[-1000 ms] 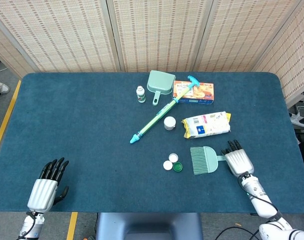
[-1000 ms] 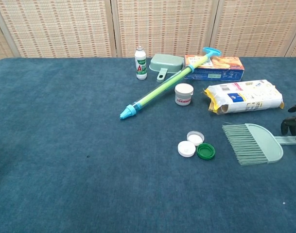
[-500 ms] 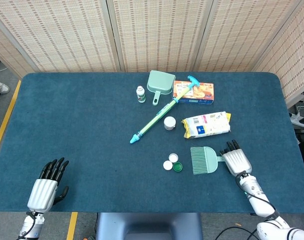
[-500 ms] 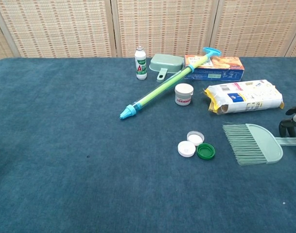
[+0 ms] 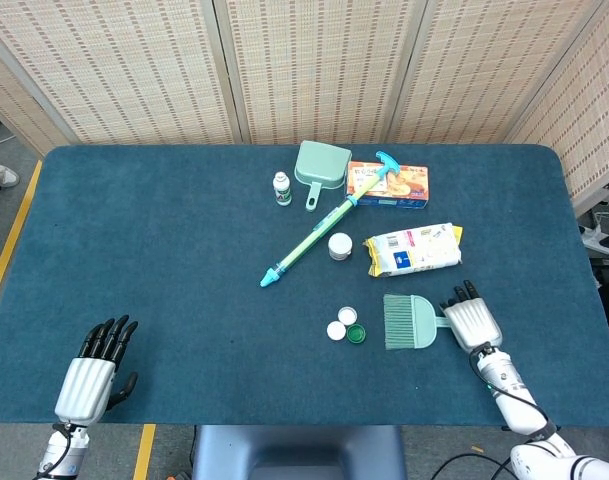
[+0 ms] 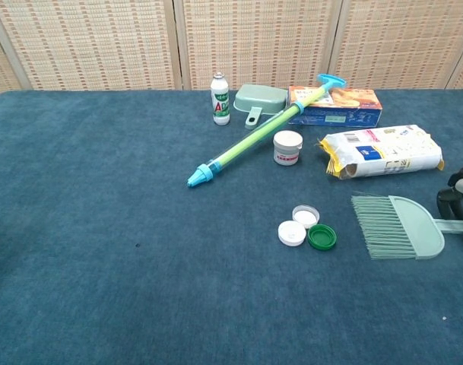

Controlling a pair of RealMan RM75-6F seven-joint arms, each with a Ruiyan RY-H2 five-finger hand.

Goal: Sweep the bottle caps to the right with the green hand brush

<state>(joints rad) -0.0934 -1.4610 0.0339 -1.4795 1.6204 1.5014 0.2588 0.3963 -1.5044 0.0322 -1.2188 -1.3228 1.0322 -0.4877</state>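
Note:
The green hand brush [image 5: 412,320] [image 6: 402,226] lies on the blue table, bristles pointing left. Three bottle caps sit just left of the bristles: two white caps [image 5: 347,315] [image 5: 336,330] [image 6: 292,233] and a green cap [image 5: 356,334] [image 6: 321,237]. My right hand [image 5: 471,320] [image 6: 461,194] lies over the brush handle and grips it at the right edge of the chest view. Only the head view shows my left hand [image 5: 92,375], which rests at the near left corner, fingers straight, holding nothing.
Behind the caps lie a long green-blue pump toy [image 5: 319,235], a white jar [image 5: 340,245] and a snack packet [image 5: 414,248]. Further back are a green dustpan [image 5: 321,165], a small bottle [image 5: 282,187] and a biscuit box [image 5: 389,185].
The brush has turned slightly with my right hand, its head shifting a little right. The caps and the left hand have not moved.

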